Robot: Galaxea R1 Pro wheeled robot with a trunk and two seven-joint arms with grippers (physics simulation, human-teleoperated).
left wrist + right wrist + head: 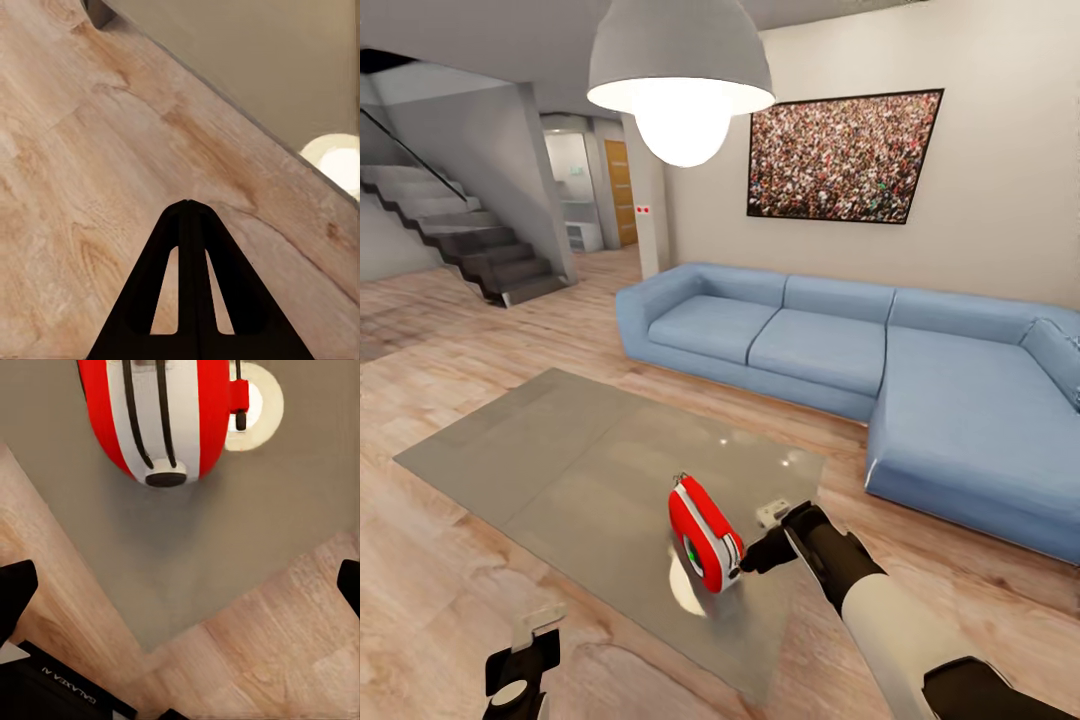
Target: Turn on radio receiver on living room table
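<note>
1. The radio receiver [704, 536] stood upright near the right near corner of the low grey bench [560, 450].
2. It was red with a white band round its edge, and a thin loop handle stuck up from its top.
3. The bench was shiny, and a bright spot of lamp light showed on it beside the radio.
4. The right gripper [758, 556] reached in from the right and was very close to the radio's right side. The head view did not show clearly if it touched.
5. In the right wrist view, the radio [161, 416] sat ahead of the gripper, and the two dark fingertips [13, 592] were far apart at the edges. The gripper was wide open and held nothing.
6. A small white piece was part of the right gripper's wrist mount.
7. The left gripper [532, 630] hung low over the wood floor [420, 600], near the bench's near edge.
8. In the left wrist view, its two black fingers [161, 300] were pressed together with nothing between them.
9. A big blue sofa [840, 350] stood far behind the bench.
10. A crowd picture [842, 157] hung on the wall above the sofa.
11. A grey lamp [680, 70] glowed overhead.
12. Grey stairs [470, 240] rose at the far left.
</note>
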